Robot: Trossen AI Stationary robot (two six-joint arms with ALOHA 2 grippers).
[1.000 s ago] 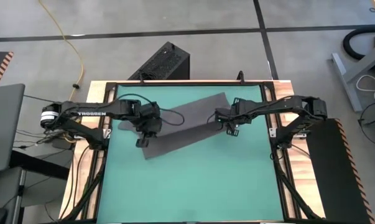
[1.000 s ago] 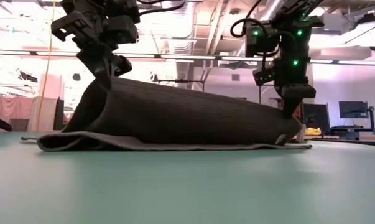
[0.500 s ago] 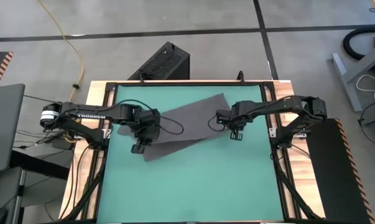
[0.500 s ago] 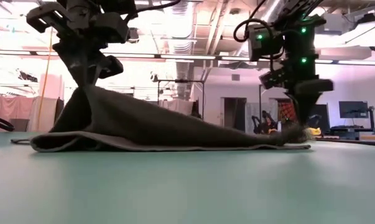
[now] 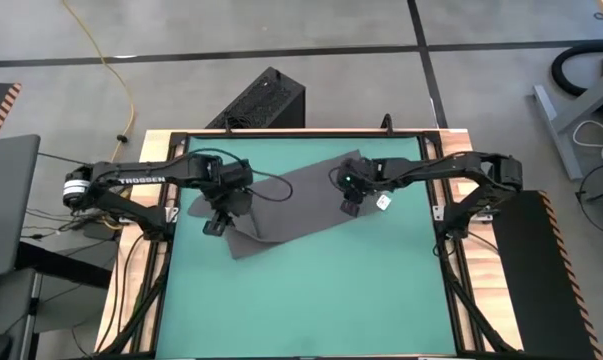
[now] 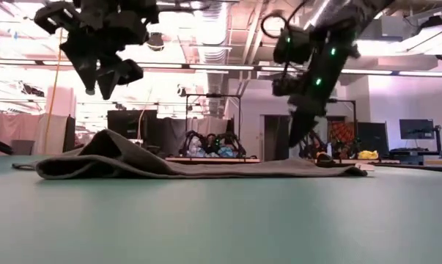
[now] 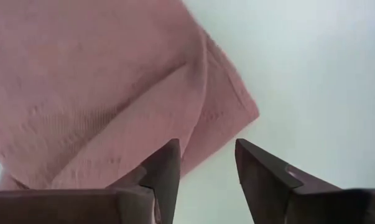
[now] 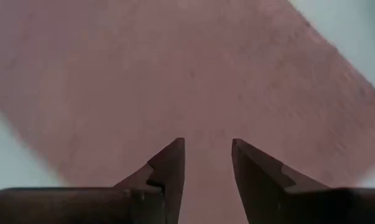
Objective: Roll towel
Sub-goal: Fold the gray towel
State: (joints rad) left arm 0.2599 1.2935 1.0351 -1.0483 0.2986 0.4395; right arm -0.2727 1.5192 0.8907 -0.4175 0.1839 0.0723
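Green table (image 5: 311, 290) is now carrying the folded towel (image 5: 291, 205) alone, since left gripper (image 5: 213, 226) and right gripper (image 5: 349, 205) are hovering open-fingered after releasing it, leaving rolling unstarted.

You have: towel (image 5: 291, 205) ×1, frame centre | table (image 5: 311, 290) ×1 | grippers ×2 — left gripper (image 5: 215, 222) centre-left, right gripper (image 5: 350, 205) centre-right | white tag (image 5: 383, 201) ×1

My arms are matte black with jointed links and looped black cables; white TROSSEN lettering on the left arm, a silver-white collar by its base. Green LEDs on the right wrist. Each tool (image 7: 206, 165) (image 8: 207, 163) has two dark wedge-shaped fingers.
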